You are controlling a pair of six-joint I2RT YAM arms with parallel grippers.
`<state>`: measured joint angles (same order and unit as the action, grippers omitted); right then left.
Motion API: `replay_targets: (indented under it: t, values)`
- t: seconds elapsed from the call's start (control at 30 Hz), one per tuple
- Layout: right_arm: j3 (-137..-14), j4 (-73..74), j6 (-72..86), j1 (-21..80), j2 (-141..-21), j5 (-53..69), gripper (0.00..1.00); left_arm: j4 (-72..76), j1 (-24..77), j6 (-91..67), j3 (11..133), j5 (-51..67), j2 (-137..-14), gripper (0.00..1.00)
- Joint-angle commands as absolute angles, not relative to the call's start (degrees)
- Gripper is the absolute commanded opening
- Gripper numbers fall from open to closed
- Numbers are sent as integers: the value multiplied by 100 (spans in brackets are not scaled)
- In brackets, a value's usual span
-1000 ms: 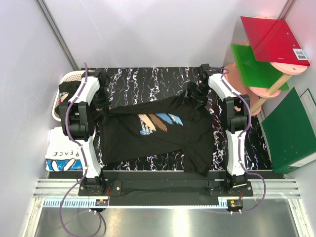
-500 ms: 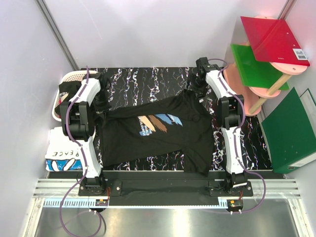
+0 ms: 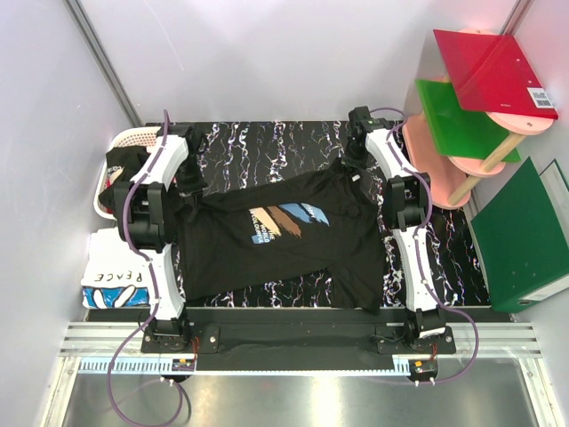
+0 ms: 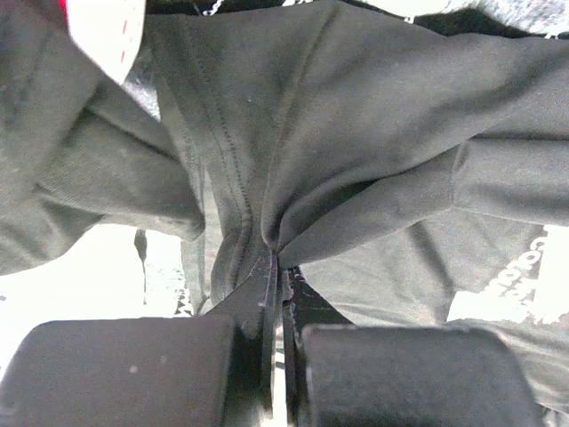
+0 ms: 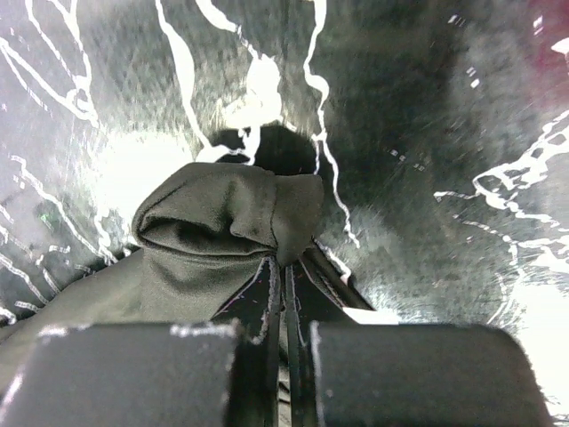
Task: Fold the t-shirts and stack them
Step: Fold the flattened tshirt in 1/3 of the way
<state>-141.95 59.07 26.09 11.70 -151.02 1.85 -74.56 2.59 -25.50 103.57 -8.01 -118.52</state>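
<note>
A black t-shirt (image 3: 293,253) with a blue, white and tan chest print (image 3: 286,221) lies spread on the black marbled table (image 3: 258,142). My left gripper (image 3: 189,190) is shut on its left edge; in the left wrist view the fingertips pinch gathered black cloth (image 4: 293,178) at the left gripper (image 4: 277,260). My right gripper (image 3: 348,167) is shut on the shirt's far right corner; in the right wrist view a bunched fold of the black shirt (image 5: 222,222) sticks out of the right gripper (image 5: 286,265). A folded white shirt lettered "PEACE" (image 3: 114,283) lies at the left.
A white slatted basket (image 3: 132,138) holding dark cloth (image 3: 120,169) stands at the far left. On the right are a pink stand (image 3: 480,165) with red (image 3: 493,67) and green (image 3: 458,120) folders, and a dark green binder (image 3: 524,236). Grey walls close in on both sides.
My right gripper has shut on the shirt's far right corner after standing open. My right arm has shifted slightly toward the far side of the table.
</note>
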Motion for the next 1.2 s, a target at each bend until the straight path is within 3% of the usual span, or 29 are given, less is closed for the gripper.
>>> replay_targets:
  t: [0.0,0.4,0.7,0.73,0.77,0.8,0.83,0.87,0.9,0.93,0.97,1.17]
  values:
    - [-14518,5854,2637,1213,-15416,-736,0,-7681,299,-2558,10784,-984,-12014,0]
    - [-14854,5783,3146,941,-15486,-2276,0,-7980,316,-2558,11689,-1248,-12603,0]
    - [-14695,5774,3358,677,-15381,-2690,0,-7805,334,-2259,11971,-625,-13166,0]
    - [-14704,5766,3305,651,-15363,-2576,9,-7779,343,-2224,11953,-546,-13192,0]
    - [-14765,5757,3113,650,-15355,-2236,12,-7700,351,-2198,11936,-467,-13201,0]
    - [-14766,5748,3024,650,-15294,-2093,25,-7682,352,-2136,11936,-266,-13210,19]
    - [-14740,5739,2971,659,-15241,-1961,27,-7629,369,-2118,11927,-211,-13210,36]
    - [-14635,5731,2919,650,-15162,-1795,57,-7620,387,-2118,11927,-176,-13193,55]
    - [-14547,5670,2901,650,-14961,-1723,73,-7594,413,-2083,11901,-97,-13149,68]
    - [-14459,5625,2892,650,-14855,-1662,86,-7559,430,-2074,11883,-79,-13114,91]
    - [-14267,5573,2857,659,-14732,-1565,99,-7498,439,-2057,11857,-70,-13087,99]
    - [-14001,5440,2786,650,-14010,-934,100,-7348,475,-1960,11699,-35,-12938,99]
